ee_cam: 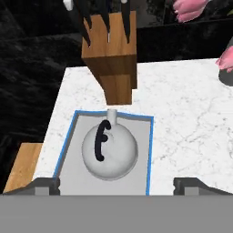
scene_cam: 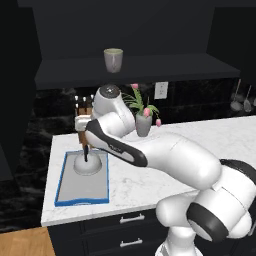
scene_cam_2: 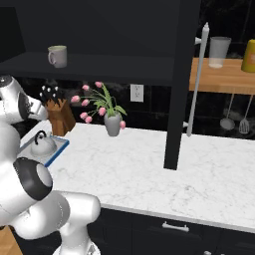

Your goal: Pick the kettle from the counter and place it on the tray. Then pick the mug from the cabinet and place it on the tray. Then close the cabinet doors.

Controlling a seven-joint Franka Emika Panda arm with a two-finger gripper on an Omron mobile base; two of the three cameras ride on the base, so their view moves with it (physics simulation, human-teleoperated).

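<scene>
While the kettle [ee_cam: 109, 151] is sitting on the tray [ee_cam: 141, 182], the pincer [ee_cam: 116, 184] is hovering above it, spread wide open.

Flat, even rendered light, soft-edged and low in detail

The white counter [scene_cam: 150, 165] reads bright with no glare; the black cabinet [scene_cam: 125, 30] swallows detail in darkness. The kettle [ee_cam: 109, 150] throws only a faint shadow. Edges look slightly blurred.
</scene>
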